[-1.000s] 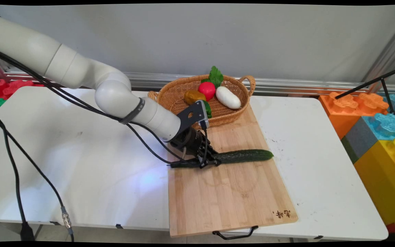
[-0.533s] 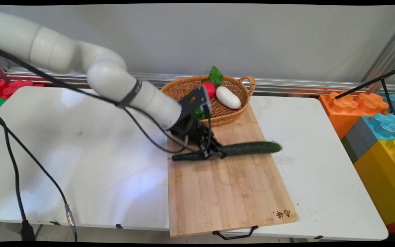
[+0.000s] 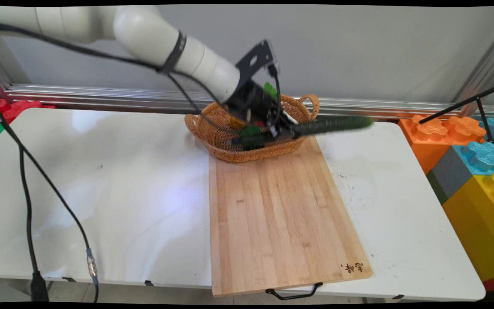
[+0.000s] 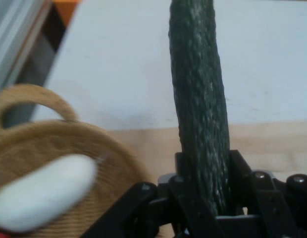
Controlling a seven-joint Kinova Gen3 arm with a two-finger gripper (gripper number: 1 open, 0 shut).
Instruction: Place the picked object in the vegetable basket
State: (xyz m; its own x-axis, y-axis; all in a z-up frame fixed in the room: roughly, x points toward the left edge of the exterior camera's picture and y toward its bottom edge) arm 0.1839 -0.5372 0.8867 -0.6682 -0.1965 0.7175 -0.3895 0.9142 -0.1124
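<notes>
My gripper (image 3: pixel 283 131) is shut on a long dark green cucumber (image 3: pixel 330 125), gripping it near its middle and holding it level in the air over the near edge of a wicker basket (image 3: pixel 219 141). The cucumber's right end reaches out past the basket's right handle. In the hand view the cucumber (image 4: pixel 200 114) rises straight up between the closed fingers (image 4: pixel 242 171) of my gripper (image 4: pixel 208 198), with the basket's rim (image 4: pixel 69 129) and a white vegetable (image 4: pixel 42 191) inside it at lower left. The wooden cutting board (image 3: pixel 281 214) lies bare below.
The basket stands at the far end of the board, holding a green leafy item (image 3: pixel 270 91) and other vegetables, mostly hidden by the arm. Large coloured toy blocks (image 3: pixel 472 150) stand at the table's right. Black cables (image 3: pixel 28 184) hang at left. A black stand leg (image 3: pixel 465 103) crosses the upper right.
The gripper has lifted the cucumber off the cutting board and carried it up and away toward the basket. The board now lies bare.
</notes>
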